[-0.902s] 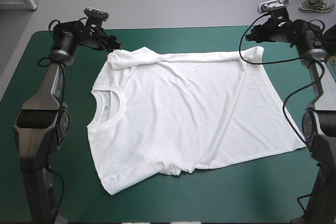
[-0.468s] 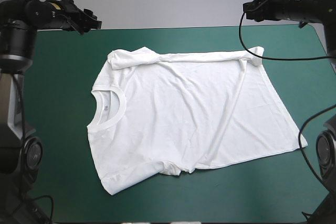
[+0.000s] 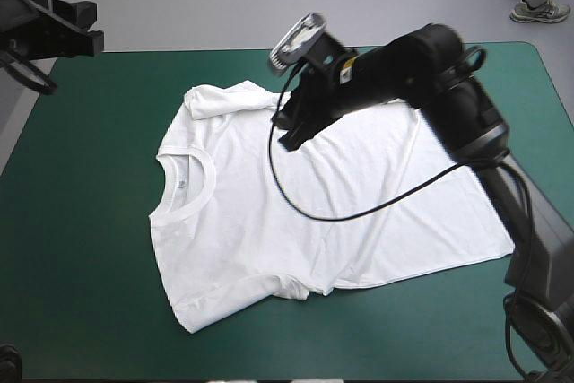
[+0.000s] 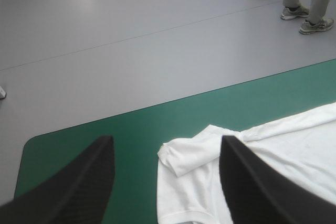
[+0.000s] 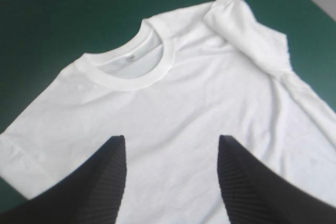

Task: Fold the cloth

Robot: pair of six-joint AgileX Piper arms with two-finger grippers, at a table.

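Checked all three views and I found no text, number or brand that I could read. Only candidate: a small neck label [image 5: 129, 56] inside the collar of the T-shirt [image 5: 173, 124]. Its grey marks were too small and blurred to make out.

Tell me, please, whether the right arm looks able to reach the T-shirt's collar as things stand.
Probably yes: the right gripper hangs over the T-shirt with jaws open, the collar lies ahead of it, and nothing sits between them.
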